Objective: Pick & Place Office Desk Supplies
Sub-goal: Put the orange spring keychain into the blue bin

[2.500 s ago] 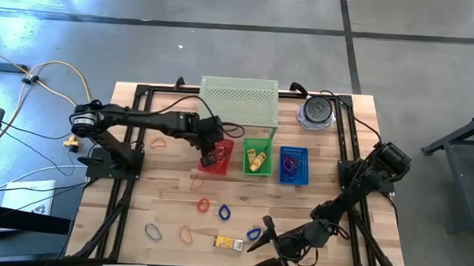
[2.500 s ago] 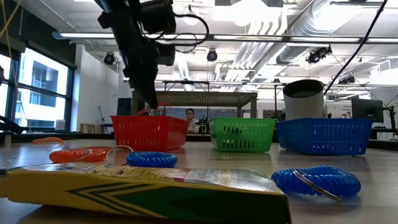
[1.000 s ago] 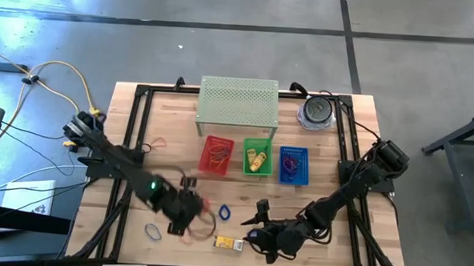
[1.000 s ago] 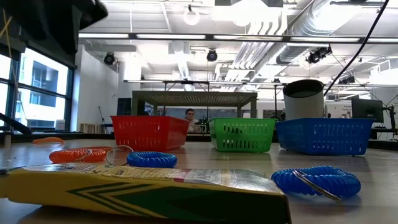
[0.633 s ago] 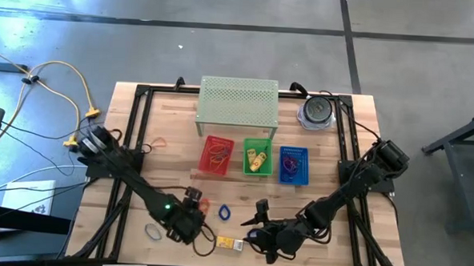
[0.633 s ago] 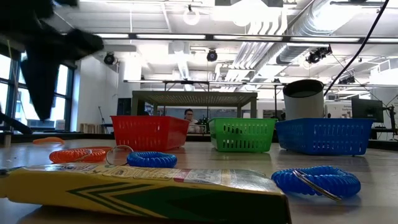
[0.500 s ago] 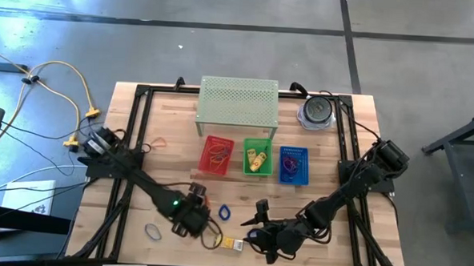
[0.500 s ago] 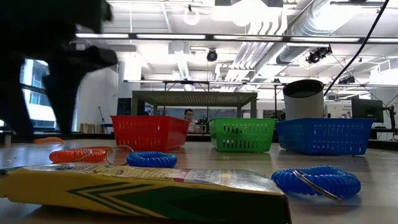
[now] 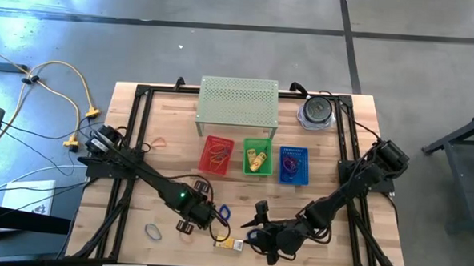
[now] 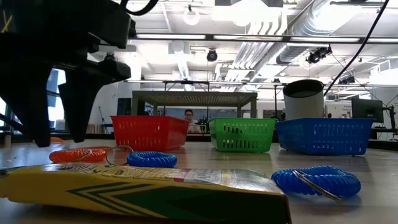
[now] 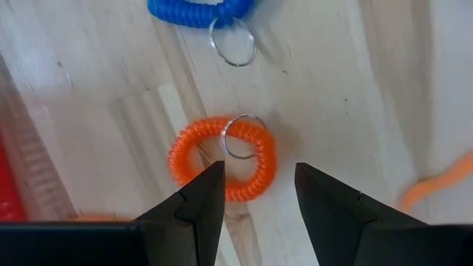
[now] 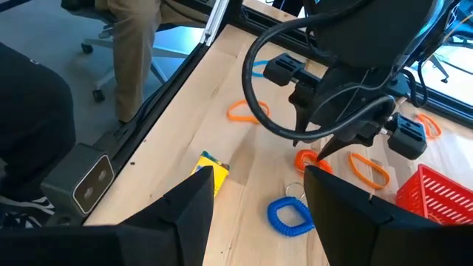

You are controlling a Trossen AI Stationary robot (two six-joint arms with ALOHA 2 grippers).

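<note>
The left hand point(image 11: 255, 193) hangs low over the worktop point(image 9: 171, 178) with its two fingers held part open. An orange coil band point(image 11: 223, 158) with a small metal ring lies flat on the wood right under it, between the finger tips. The fingers do not touch it. Just past it lies a blue coil band point(image 11: 196, 10) with its own ring. A thin orange loop point(image 11: 436, 185) lies off to one side, well apart.

From above, the left hand point(image 9: 195, 216) is near the front of the worktop. A yellow box point(image 9: 230, 243) lies just beside it, and a blue loop point(image 9: 152, 233) lies on its other side.

The right hand point(image 9: 258, 236) waits near the front edge, close to the yellow box. Its fingers are part open too, and it holds nothing.

Farther back stand three small baskets in a row: a red basket point(image 9: 205, 165) with loops inside, a green basket point(image 9: 246, 153) with yellow boxes inside, and a blue basket point(image 9: 283, 171). Behind them stands a green mesh shelf point(image 9: 238, 97), and beside that a round tin point(image 9: 317, 112).
</note>
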